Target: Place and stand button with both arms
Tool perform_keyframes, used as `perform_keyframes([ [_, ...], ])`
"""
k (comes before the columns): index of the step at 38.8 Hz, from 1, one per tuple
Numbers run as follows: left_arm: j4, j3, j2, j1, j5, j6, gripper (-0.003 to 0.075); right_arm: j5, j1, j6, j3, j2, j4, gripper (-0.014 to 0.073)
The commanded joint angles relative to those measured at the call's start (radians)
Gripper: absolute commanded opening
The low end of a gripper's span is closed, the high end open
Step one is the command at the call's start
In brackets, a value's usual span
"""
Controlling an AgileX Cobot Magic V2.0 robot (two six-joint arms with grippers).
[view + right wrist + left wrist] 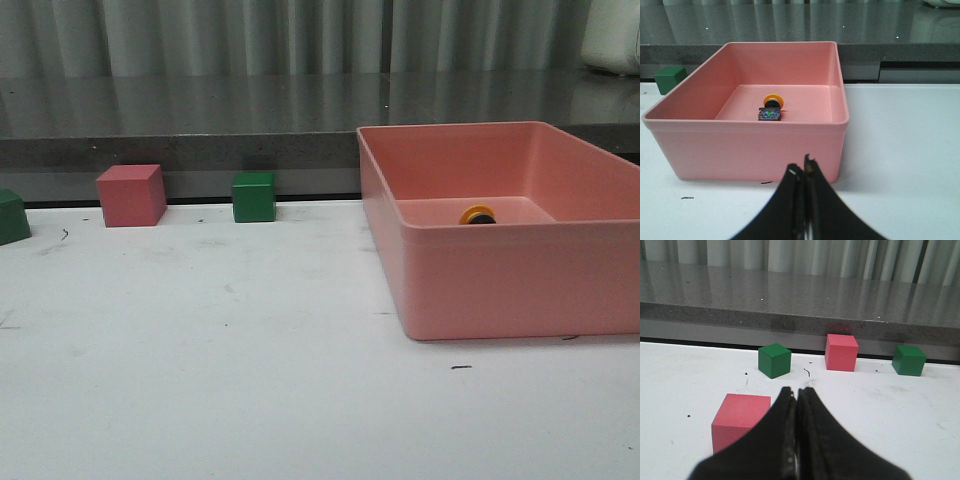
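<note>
Button lying on its side in the pink bin

Front view: the yellow cap and a dark part of the button [478, 214] are seen inside the pink bin [500, 285]. Left wrist view: the left gripper [797, 392] is closed, nothing held. Right wrist view: the right gripper [801, 167] is closed and empty; the button's long axis is laid flat, base toward this camera, cap away.

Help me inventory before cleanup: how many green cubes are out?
2. One green cube sits at the table's back edge beside the pink cube; another green cube is cut off at the front view's left edge. More may be hidden.

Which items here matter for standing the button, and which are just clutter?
Job:
button, lying on its side in the pink bin
left gripper, shut
right gripper, shut

Clutter:
pink cubes
green cubes
</note>
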Motion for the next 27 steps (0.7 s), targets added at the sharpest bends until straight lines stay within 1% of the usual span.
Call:
perform_keyframes([
  [1, -0.01, 0.009, -0.024, 0.003, -0.115, -0.001, -0.002, -0.072, -0.006, -0.008, -0.004, -0.018, -0.01, -0.0071],
  [7, -0.01, 0.009, -0.024, 0.003, -0.123, -0.001, -0.002, -0.074, -0.006, -0.008, -0.004, -0.018, -0.01, -0.0071],
  [10, -0.01, 0.009, -0.024, 0.003, -0.151, -0.001, -0.002, -0.077, -0.006, -0.008, -0.004, -0.018, -0.009, -0.0071],
  [12, -0.01, 0.009, -0.024, 0.003, -0.184, -0.001, -0.002, -0.087, -0.006, -0.007, -0.004, -0.018, -0.009, -0.0071],
  [15, -0.01, 0.007, -0.024, 0.003, -0.282, -0.001, -0.002, -0.122, -0.006, -0.007, -0.008, -0.018, -0.009, -0.0071],
  [17, -0.01, -0.01, -0.022, 0.003, -0.316, -0.001, -0.002, -0.13, -0.006, -0.007, -0.021, -0.018, -0.009, -0.0071],
  [22, -0.01, -0.114, -0.005, 0.003, -0.276, -0.001, -0.002, -0.086, -0.006, -0.007, -0.119, -0.016, -0.009, -0.0069],
  [27, 0.021, -0.25, 0.07, 0.003, -0.236, -0.001, -0.002, 0.042, -0.006, -0.007, -0.272, 0.054, -0.009, -0.0065],
])
